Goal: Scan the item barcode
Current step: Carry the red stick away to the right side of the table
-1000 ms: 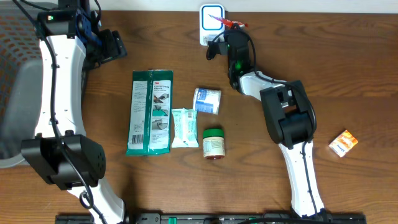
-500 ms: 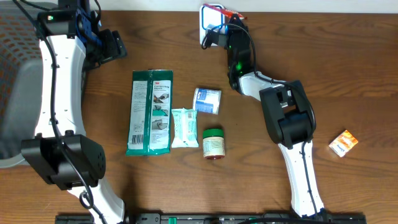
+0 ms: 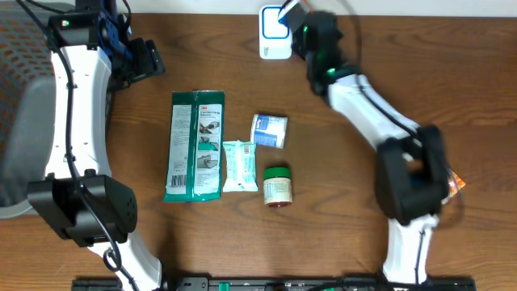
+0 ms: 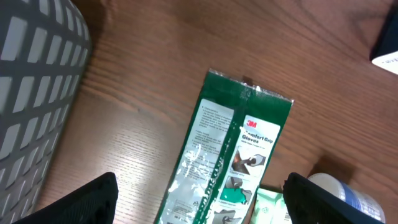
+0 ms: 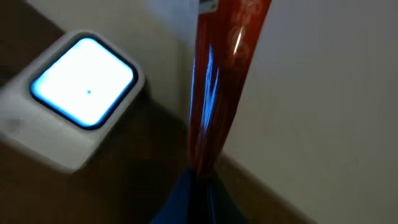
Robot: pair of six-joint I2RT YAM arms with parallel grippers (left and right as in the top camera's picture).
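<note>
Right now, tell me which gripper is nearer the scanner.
Right. The right gripper sits beside the scanner, clamping a red packet; the left gripper is far off toward the basket.

We see a brown wooden tabletop (image 3: 218, 48), bearing a flat green glove packet (image 3: 195, 145), pale-green pouch (image 3: 239, 165), blue-white tub (image 3: 269, 130), green-lidded jar (image 3: 278, 187), white scanner (image 3: 275, 32).

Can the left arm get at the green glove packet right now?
Probably yes: the left tool is open and empty, and the glove packet lies flat just ahead, nothing between them.
</note>
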